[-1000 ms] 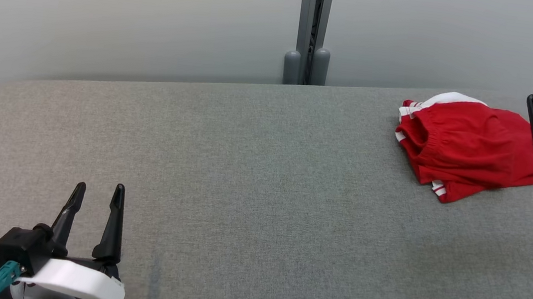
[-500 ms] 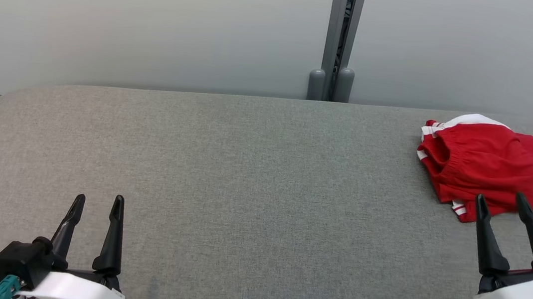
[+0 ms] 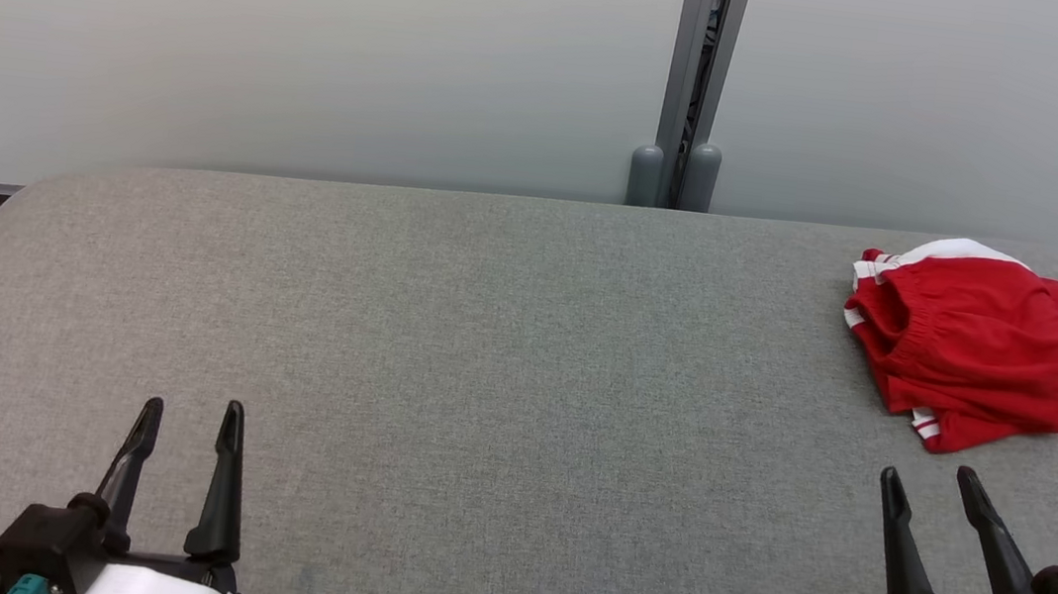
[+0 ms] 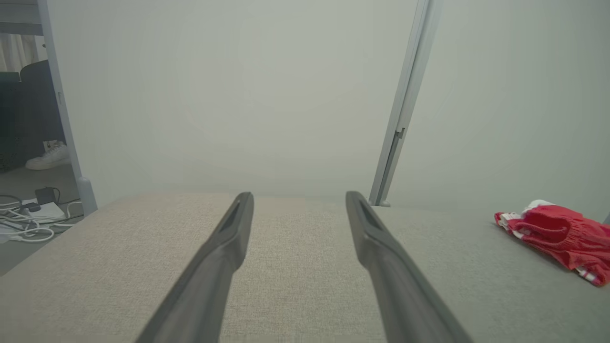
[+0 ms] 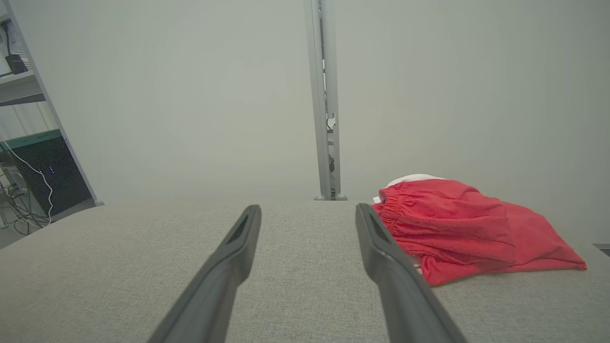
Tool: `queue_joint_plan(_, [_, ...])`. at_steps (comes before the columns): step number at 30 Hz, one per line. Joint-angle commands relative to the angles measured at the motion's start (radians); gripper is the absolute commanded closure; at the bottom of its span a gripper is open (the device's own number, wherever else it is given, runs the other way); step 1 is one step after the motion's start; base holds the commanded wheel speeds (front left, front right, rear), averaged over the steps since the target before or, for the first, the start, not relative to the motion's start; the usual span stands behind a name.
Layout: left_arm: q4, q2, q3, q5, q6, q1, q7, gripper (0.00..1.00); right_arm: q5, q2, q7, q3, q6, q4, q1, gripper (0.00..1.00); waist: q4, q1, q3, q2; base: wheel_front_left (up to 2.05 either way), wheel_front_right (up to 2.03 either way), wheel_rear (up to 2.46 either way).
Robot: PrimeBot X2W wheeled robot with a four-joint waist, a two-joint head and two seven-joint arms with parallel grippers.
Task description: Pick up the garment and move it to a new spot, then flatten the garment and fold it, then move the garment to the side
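Observation:
The garment (image 3: 992,345) is a pair of red shorts with white stripes, folded into a compact pile at the far right of the grey padded table (image 3: 501,364). It also lies at the right of the left wrist view, garment (image 4: 560,236), and just right of my fingers in the right wrist view, garment (image 5: 457,228). My right gripper (image 3: 928,480) stands open near the front right edge, a short way in front of the shorts and apart from them. My left gripper (image 3: 191,408) stands open at the front left, nothing between its fingers.
A pale wall with a grey vertical post (image 3: 698,77) runs behind the table. Cables (image 4: 28,224) lie on the floor beyond the table's left end, and a dark cabinet (image 5: 47,178) stands there.
My right gripper has drawn back from over the shorts to the front right of the table. The head view has shifted too, so the shorts and post sit differently in the picture.

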Motion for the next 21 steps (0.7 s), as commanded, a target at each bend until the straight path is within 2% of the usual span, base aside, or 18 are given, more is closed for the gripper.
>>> queue_joint_plan(1, [0.001,-0.008,0.014,0.019,-0.013,0.010,-0.003,0.00,-0.012,0.003,-0.004,-0.003,0.000,0.001,0.008,0.00,-0.001,0.0000,0.000,-0.0001,0.00,0.00,0.00])
queue_joint_plan(11, [0.026,-0.057,0.068,0.077,-0.071,0.014,-0.004,0.00,-0.027,0.027,-0.004,-0.020,0.000,0.001,0.000,0.00,-0.004,0.0000,0.001,-0.0001,0.00,0.00,0.00])
queue_joint_plan(21, [0.039,-0.074,0.095,0.105,-0.098,0.008,-0.002,0.00,-0.025,0.023,-0.004,-0.015,0.000,0.009,-0.008,0.00,-0.005,0.0000,0.001,-0.0001,0.00,0.00,0.00])
